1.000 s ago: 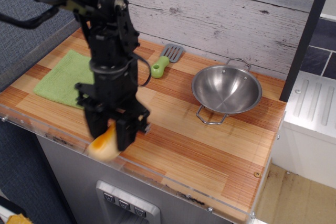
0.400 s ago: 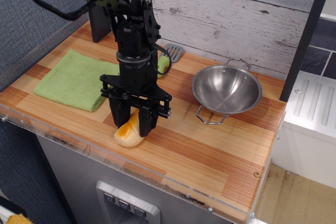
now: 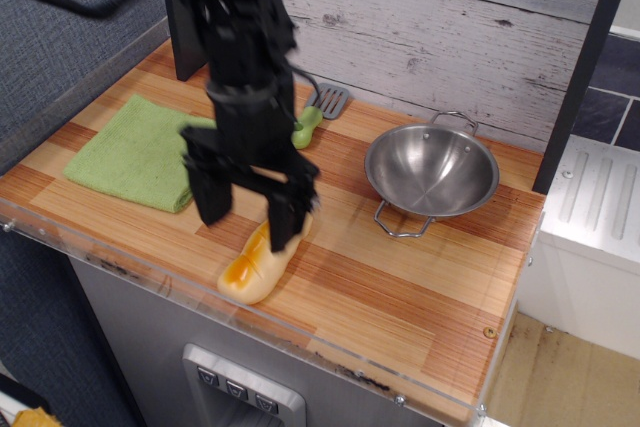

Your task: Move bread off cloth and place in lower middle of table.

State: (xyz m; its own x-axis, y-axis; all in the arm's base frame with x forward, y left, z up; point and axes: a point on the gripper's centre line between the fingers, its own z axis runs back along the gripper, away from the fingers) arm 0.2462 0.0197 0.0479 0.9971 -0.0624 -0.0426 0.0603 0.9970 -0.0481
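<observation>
Released since the earlier frame: pale-cream toy bread with orange patches (image 3: 260,264), flat on striped wooden table (image 3: 420,287), near edge, middle; black gripper (image 3: 250,215) spread above; light-green terry cloth (image 3: 135,152) bare, left; placement apparently complete

This is a toy kitchen set up as a robot test bench. The desk (image 3: 420,297) is a striped wooden countertop with a clear plastic front edge, backed by a whitewashed plank wall (image 3: 450,27). On the desk, a steel two-handled wok (image 3: 432,173) sits near that wall, a green-handled spatula (image 3: 318,114) left of the wok. Below the desk's front edge sits a grey panel with buttons (image 3: 237,390).
</observation>
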